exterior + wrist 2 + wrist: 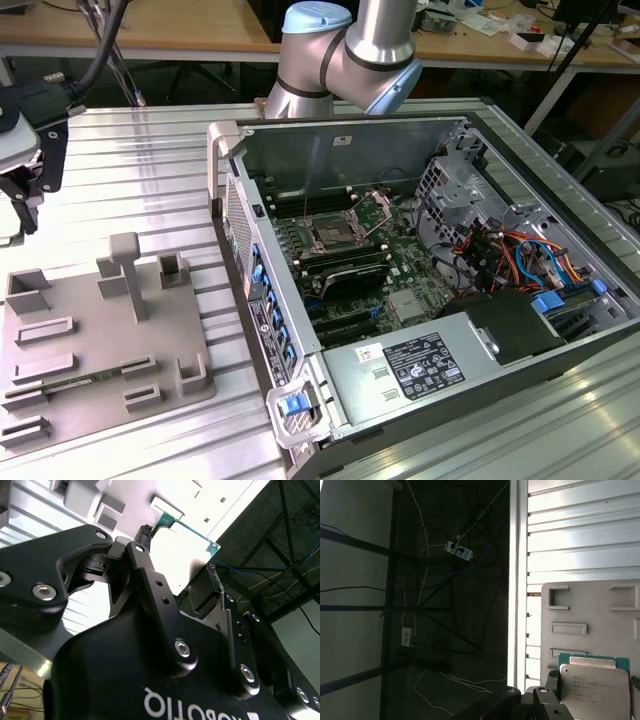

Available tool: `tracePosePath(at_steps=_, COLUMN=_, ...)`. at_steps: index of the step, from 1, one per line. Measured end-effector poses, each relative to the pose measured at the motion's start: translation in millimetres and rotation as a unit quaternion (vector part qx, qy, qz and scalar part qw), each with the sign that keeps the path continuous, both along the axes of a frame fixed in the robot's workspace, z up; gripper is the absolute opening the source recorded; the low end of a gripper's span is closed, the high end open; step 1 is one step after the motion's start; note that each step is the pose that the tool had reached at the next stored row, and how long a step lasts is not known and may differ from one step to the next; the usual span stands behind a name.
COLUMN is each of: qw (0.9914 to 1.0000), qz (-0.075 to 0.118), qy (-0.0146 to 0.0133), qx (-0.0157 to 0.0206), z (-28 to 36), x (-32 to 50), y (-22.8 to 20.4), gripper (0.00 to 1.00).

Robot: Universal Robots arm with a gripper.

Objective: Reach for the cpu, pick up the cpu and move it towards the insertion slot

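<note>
- A ribbed aluminium desk (pixel 130 170) runs pale and bright from 9 o'clock round to 6 o'clock in the exterior view.
- Behind it, at 12 o'clock, stands a wooden workbench (pixel 150 30) with scattered clutter.
- In the first wrist view, loose cables (pixel 435 580) and a white power block (pixel 458 551) lie on a dark floor (pixel 470 670) crossed by black frame bars (pixel 390 605).

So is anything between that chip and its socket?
The gripper holds the cpu outside the computer case. Its side wall stands between the cpu and the insertion slot; the top is open.
</note>
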State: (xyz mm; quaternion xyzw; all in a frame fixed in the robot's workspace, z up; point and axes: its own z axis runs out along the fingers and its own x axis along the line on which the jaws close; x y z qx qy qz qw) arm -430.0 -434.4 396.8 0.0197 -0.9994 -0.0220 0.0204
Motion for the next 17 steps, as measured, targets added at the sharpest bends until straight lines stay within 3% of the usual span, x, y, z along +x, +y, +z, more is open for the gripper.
tracePosePath(at_steps=5, qw=1.0, qz=0.0, qy=0.0, qx=0.0, z=0.0, x=0.8, y=0.0, gripper=0.55)
tracePosePath(at_steps=17, qw=1.0, qz=0.0, qy=-0.0001, qx=0.0, z=-0.1, x=14.8, y=0.0, gripper=0.55)
